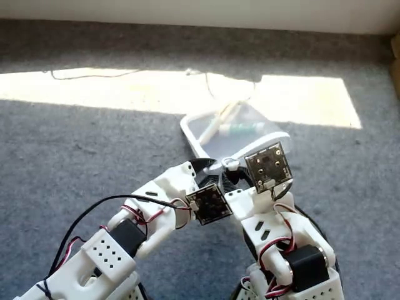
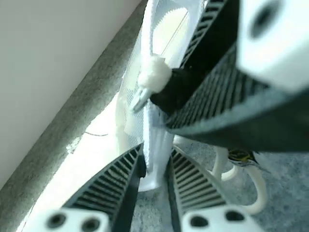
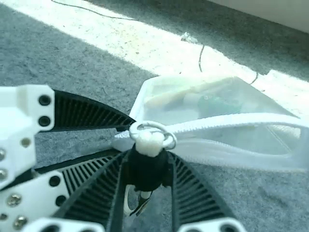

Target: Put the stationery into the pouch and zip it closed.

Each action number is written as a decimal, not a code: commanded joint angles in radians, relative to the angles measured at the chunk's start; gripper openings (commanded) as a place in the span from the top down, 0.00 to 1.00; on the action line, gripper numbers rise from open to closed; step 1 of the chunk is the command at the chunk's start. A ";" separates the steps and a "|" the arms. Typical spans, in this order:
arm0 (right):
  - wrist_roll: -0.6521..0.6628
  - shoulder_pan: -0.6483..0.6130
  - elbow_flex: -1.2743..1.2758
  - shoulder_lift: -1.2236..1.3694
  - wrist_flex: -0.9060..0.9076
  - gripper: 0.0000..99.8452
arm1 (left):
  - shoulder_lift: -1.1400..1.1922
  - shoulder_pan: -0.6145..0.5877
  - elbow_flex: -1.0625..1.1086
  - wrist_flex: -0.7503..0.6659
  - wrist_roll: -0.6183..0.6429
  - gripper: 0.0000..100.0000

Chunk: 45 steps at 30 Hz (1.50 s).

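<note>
A clear pouch (image 1: 234, 134) lies on the grey carpet just ahead of both arms, with pens (image 1: 220, 120) and a green-marked item (image 3: 212, 104) inside. My left gripper (image 2: 155, 162) is shut on the pouch's white zipper edge (image 2: 153, 145) at the near end. My right gripper (image 3: 147, 164) is shut on the white zipper pull (image 3: 147, 141), which carries a metal ring. From the pull, the zipper track (image 3: 231, 123) runs along the pouch's top. In the high view the left gripper (image 1: 203, 167) and right gripper (image 1: 234, 178) sit close together at the pouch's near corner.
Grey carpet (image 1: 75, 156) surrounds the pouch, crossed behind it by a bright sunlit strip (image 1: 125, 90). A thin cable (image 1: 87, 75) lies in that strip, and a pale wall (image 1: 187, 9) runs along the back. The left arm's black cable (image 1: 94, 209) loops beside it.
</note>
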 commanded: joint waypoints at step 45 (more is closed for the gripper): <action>-0.005 0.007 -0.010 -0.008 -0.024 0.99 | -0.019 -0.059 0.087 -0.218 0.074 0.80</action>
